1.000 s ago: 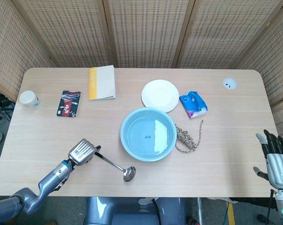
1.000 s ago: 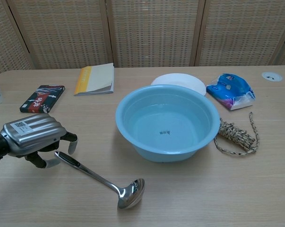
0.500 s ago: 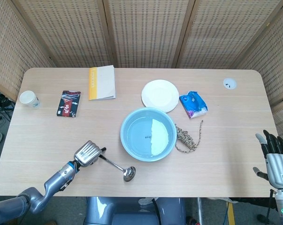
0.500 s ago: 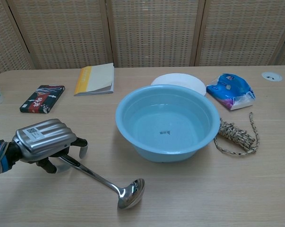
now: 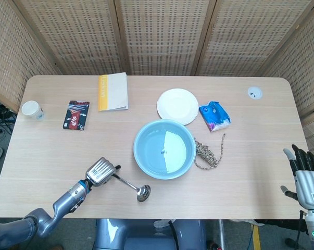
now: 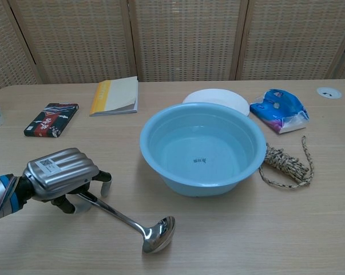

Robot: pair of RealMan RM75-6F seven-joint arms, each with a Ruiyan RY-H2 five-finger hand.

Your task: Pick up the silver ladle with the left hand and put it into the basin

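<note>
Woven wicker screens stand behind a light wooden table point(image 5: 250, 172). The light blue basin point(image 5: 164, 149) sits near the table's middle, with water inside it.

The silver ladle point(image 6: 135, 224) lies flat on the table in front of the basin and to its left, apart from it. Its bowl is toward the front edge; its dark handle end runs up and left, under the left hand point(image 6: 62, 175).

The left hand is palm-down over the handle end, fingers point(image 6: 105, 181) curled down around it. Whether they actually press the handle, I cannot tell; the ladle rests on the table.

The right hand point(image 5: 305, 174) is at the table's right edge, off the surface, fingers spread and pointing forward, holding nothing.

Other items:
- white plate point(image 5: 177, 106), just behind the basin
- blue packet point(image 5: 214, 115), right of the plate
- coiled rope point(image 5: 207, 153), beside the basin's right side
- yellow-spined book point(image 5: 113, 91)
- dark packet point(image 5: 76, 115)
- paper cup point(image 5: 32, 110), far left
</note>
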